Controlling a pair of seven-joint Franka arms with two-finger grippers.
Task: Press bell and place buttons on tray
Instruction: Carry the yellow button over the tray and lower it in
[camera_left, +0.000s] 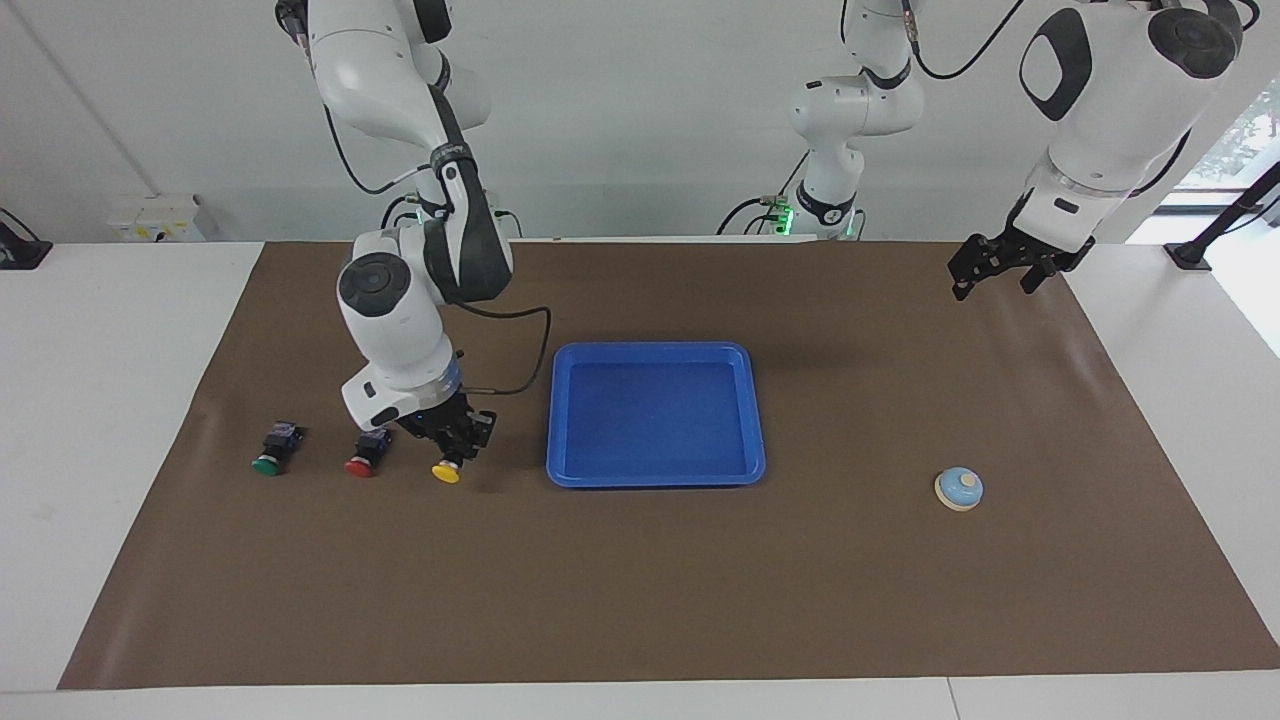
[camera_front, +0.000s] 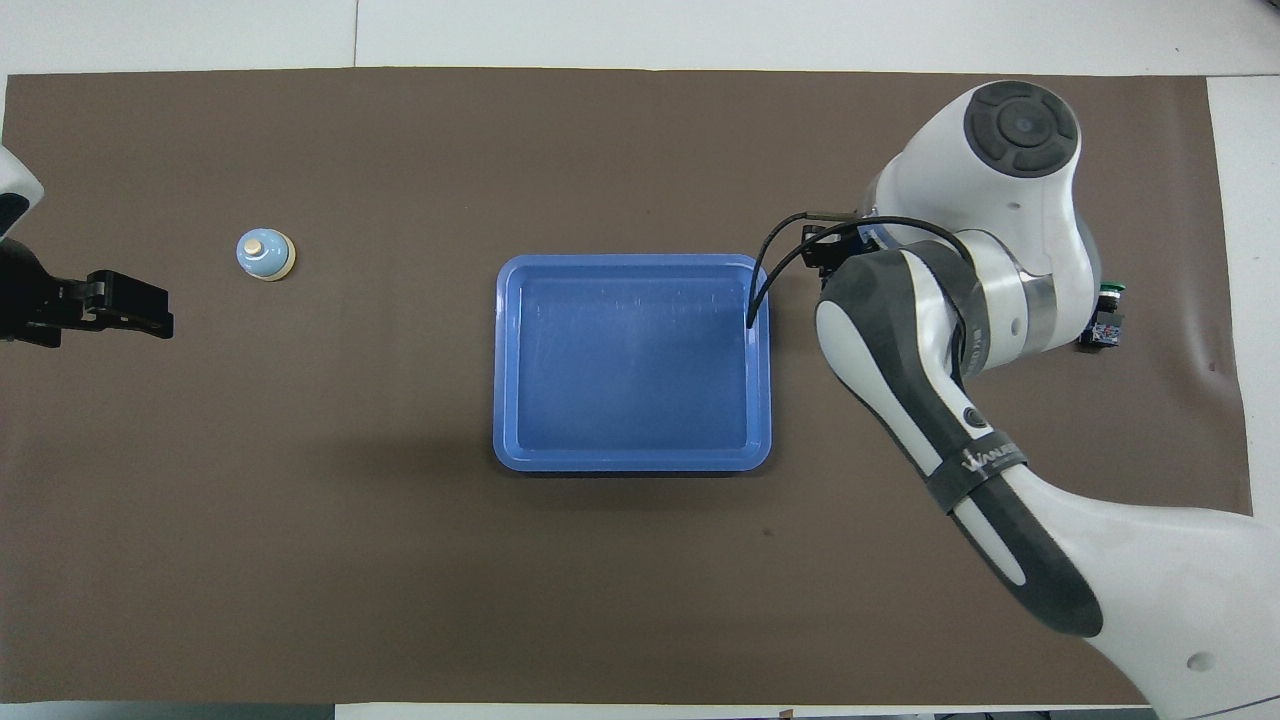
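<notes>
The blue tray (camera_left: 652, 349) lies mid-mat and holds nothing; it also shows in the overhead view (camera_front: 630, 263). The green button (camera_left: 270, 455) and the red button (camera_left: 365, 458) lie side by side toward the right arm's end. My right gripper (camera_left: 455, 443) holds the yellow button's black body in the air, with only the yellow cap showing. The bell (camera_left: 959, 488) (camera_front: 265, 254) stands toward the left arm's end. My left gripper (camera_left: 995, 285) (camera_front: 140, 310) waits open in the air over the mat's edge. Overhead, the right arm hides the red and yellow buttons.
A brown mat (camera_left: 640, 600) covers the table, with white tabletop around it. In the overhead view the green button (camera_front: 1105, 318) peeks out beside the right arm's wrist. A black cable loops from the right arm close to the tray's edge.
</notes>
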